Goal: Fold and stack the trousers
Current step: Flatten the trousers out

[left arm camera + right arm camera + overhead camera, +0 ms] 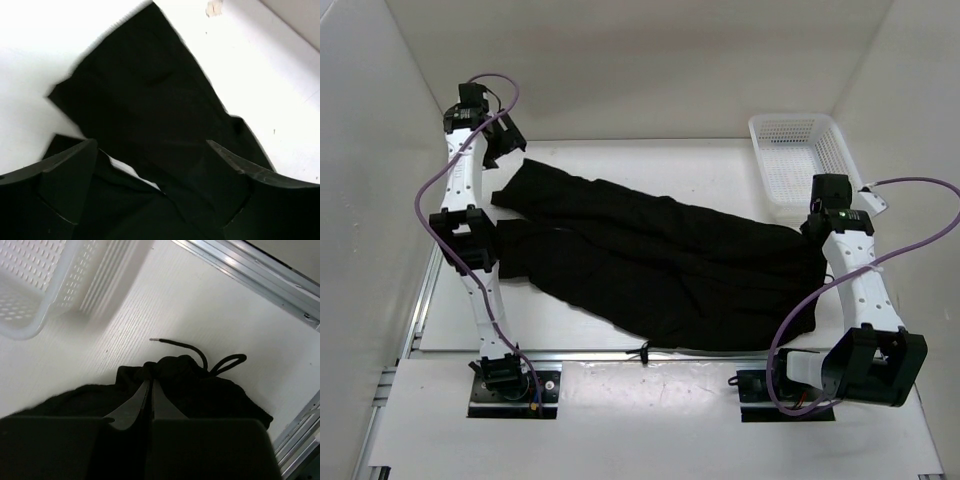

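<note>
The black trousers (660,260) lie spread across the table, the two legs reaching to the far left and the waist at the right. My left gripper (505,140) is open and hovers over the leg ends; in the left wrist view its jaws (152,155) stand wide apart above the black cloth (150,90), holding nothing. My right gripper (817,232) is at the waist; in the right wrist view its fingers (150,384) are shut together on a bunched bit of the waist cloth (210,395). The black waist cord (200,352) lies loose on the table just beyond.
A white mesh basket (798,150) stands at the back right, close beyond my right gripper, and shows in the right wrist view (35,285). A metal rail (250,265) runs along the table's right edge. White walls enclose the table.
</note>
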